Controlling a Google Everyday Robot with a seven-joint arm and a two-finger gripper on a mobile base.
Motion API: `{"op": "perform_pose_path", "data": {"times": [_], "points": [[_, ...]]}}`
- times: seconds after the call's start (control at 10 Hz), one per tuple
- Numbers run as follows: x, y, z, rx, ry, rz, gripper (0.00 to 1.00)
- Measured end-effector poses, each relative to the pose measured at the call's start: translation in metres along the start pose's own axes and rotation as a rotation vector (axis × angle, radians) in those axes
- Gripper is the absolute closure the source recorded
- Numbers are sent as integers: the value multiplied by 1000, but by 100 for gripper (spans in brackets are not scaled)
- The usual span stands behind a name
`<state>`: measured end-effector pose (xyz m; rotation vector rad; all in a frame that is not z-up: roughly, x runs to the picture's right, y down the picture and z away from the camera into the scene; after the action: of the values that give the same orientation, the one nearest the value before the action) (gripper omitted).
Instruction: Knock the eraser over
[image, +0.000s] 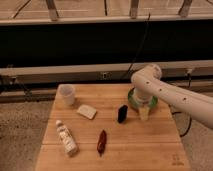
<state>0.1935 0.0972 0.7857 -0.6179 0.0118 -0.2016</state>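
The eraser is a small black block standing upright near the middle of the wooden table. My gripper hangs at the end of the white arm, low over the table. It is just right of the eraser with a narrow gap between them. The arm reaches in from the right and bends down in front of a green bowl.
A translucent cup stands at the back left. A pale cream flat block lies left of the eraser. A slim red-brown object and a white bottle lie near the front left. A dark wall runs behind the table.
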Motion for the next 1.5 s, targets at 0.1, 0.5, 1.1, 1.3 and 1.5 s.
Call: {"op": "perform_pose_path", "data": {"times": [0.1,0.5,1.1,1.3,1.5], "points": [[0,0,1,-1,0,-1,27],[1,-4,5,-7,-5,-10,50],[-11,-13,7,-11,-18,-48,100],[-44,-19,5,-13,-30,-91,100],[-55,-22,4,-12,-32,-115,100]]}}
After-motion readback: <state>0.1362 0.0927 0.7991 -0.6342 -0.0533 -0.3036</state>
